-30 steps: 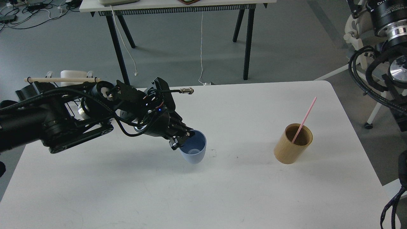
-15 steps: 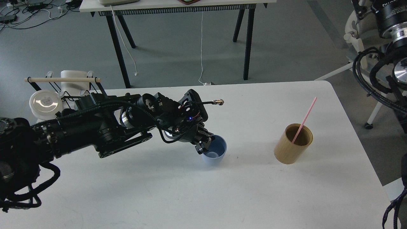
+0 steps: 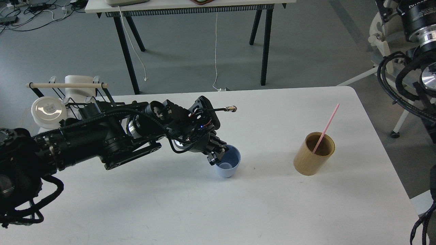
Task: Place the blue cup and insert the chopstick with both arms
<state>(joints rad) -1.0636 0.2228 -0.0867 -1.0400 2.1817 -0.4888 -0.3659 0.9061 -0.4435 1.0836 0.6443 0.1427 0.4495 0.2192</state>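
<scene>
Releasing the near-left rim of the blue cup (image 3: 227,166), the left gripper (image 3: 217,153) is opening its fingers over the cup's wall at about nine o'clock on the rim, one finger seeming to sit inside the mouth and the other outside. Its black arm (image 3: 102,143) is reaching in from the left edge across the white counter (image 3: 218,211), with a thin brass-tipped cable end (image 3: 232,109) sticking out toward three o'clock above the wrist. Behind the arm, toward ten o'clock on the counter, a black wire rack (image 3: 68,97) is carrying a pale wooden rod (image 3: 66,85), with a white mug just beside it. The blue cup is standing upright near the counter's middle, mouth up, its base appearing to rest on the surface. Well apart from it, toward three o'clock, a tan cylindrical holder (image 3: 312,159) is standing upright, and the pink chopstick (image 3: 326,128) is leaning inside it, its upper end pointing toward one o'clock. At the far right edge, only thick upper parts and cables of the right arm (image 3: 417,64) are showing; its gripper is lying outside the view.
</scene>
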